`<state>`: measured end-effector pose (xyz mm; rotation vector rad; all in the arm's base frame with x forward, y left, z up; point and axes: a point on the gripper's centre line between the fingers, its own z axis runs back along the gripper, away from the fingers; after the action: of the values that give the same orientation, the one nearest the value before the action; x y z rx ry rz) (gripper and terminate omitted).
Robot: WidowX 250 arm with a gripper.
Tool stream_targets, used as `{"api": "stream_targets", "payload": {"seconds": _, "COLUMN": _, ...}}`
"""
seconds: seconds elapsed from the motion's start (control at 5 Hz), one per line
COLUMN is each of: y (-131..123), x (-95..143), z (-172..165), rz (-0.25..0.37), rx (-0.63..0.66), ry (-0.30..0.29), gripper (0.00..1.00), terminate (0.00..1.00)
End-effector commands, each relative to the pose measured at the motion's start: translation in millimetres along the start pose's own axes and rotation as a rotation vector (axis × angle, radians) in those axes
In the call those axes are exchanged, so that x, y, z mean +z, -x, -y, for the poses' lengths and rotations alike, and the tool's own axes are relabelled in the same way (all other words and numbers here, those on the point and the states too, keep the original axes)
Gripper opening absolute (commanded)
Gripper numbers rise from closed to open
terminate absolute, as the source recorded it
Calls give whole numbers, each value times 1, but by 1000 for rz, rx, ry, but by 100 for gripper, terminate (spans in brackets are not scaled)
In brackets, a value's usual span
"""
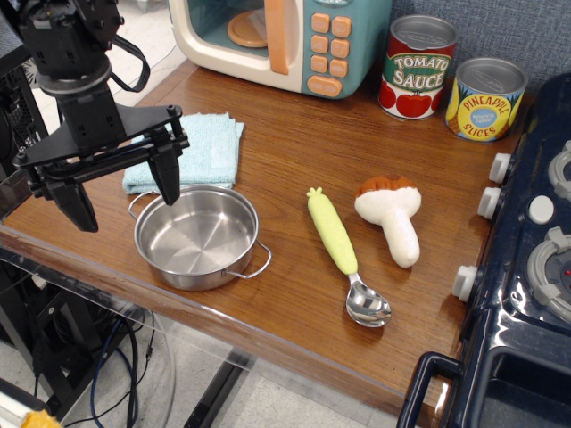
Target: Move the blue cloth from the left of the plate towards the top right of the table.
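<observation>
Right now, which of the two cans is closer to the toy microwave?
The tomato sauce can, red-and-green labelled, stands right beside the microwave. The yellow pineapple slices can sits farther right, nearer the stove.

Steel pan (197,236) front left; spoon with green handle (346,257) beside toy mushroom (392,218); tomato sauce can (417,67), pineapple can (484,99), toy microwave (284,40) at back; toy stove (526,267) right.
</observation>
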<state>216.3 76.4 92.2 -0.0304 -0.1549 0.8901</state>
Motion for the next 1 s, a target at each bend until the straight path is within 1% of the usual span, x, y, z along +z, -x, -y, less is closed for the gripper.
{"api": "stream_targets", "payload": {"seconds": 0.0, "y": 0, "x": 0, "z": 0, "rz": 0, "rx": 0, "ry": 0, "gripper": 100, "terminate": 0}}
{"api": "stream_targets", "payload": {"seconds": 0.2, "y": -22, "x": 2, "z": 7, "rz": 20, "rx": 29, "ry": 0, "gripper": 100, "terminate": 0}}
{"api": "stream_targets", "payload": {"seconds": 0.4, "y": -47, "x": 6, "z": 16, "rz": 34, "rx": 91, "ry": 14, "gripper": 100, "terminate": 0}}
{"api": "stream_targets", "payload": {"seconds": 0.6, "y": -76, "x": 4, "z": 17, "rz": 40, "rx": 168, "ry": 15, "gripper": 100, "terminate": 0}}
{"api": "stream_targets", "payload": {"seconds": 0.8, "y": -103, "x": -12, "z": 22, "rz": 39, "rx": 205, "ry": -3, "gripper": 100, "terminate": 0}}
